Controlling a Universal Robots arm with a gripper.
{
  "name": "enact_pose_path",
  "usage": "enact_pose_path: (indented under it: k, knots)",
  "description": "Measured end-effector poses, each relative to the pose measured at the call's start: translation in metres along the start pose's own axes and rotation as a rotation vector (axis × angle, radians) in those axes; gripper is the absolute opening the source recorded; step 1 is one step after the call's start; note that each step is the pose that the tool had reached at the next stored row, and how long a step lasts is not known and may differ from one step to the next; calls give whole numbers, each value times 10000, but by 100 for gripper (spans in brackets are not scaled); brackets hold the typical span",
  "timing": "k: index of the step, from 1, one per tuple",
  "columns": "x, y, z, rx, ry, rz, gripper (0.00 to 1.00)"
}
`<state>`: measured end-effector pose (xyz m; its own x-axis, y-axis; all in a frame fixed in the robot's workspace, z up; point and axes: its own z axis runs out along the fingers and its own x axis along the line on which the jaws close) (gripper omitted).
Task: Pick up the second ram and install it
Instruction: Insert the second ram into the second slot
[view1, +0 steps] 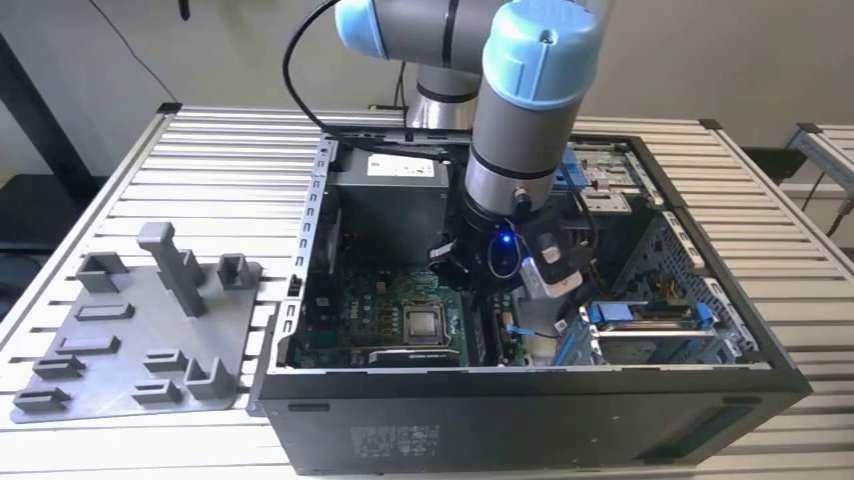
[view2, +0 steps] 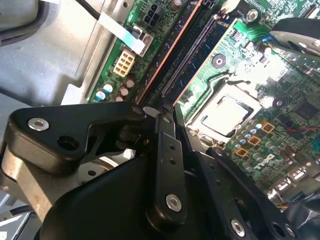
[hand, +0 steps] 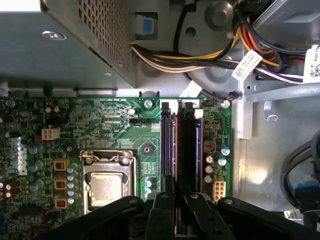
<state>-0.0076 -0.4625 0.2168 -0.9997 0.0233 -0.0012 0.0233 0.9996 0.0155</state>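
The second ram stands on edge in a slot of the green motherboard, in the bank of memory slots just beside the CPU socket. In the first wrist view it reads as a dark strip running along the slot, with a white latch at its far end and another dark, narrow slot parallel to it on the socket side. In the second wrist view the same slots run diagonally away from the fingertips, with copper-coloured edges alongside.

The gripper is directly over the middle of these slots, inside the open computer case. Its black fingers stand close together, converging on the middle of the stick; from these pictures I cannot tell whether they actually clamp it or merely sit just above it.

In the exterior view the gripper reaches down into the case from the grey and light-blue robot arm, above the motherboard. A bundle of coloured power cables and the perforated metal power supply box lie beyond the board's far edge. Outside the case, on the slatted table at the exterior view's left, sits a grey plastic fixture tray with a tall grey post.
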Motion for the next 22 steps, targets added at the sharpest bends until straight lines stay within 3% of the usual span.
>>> enact_pose_path:
  k: [14, 18, 19, 22]
  knots:
    - [0, 0, 33, -4, -1, 0, 14]
    - [0, 0, 33, 2, 0, 0, 22]
    - [0, 0, 16, 4, 0, 0, 22]
    - [0, 2, -118, 2, 0, 2, 22]
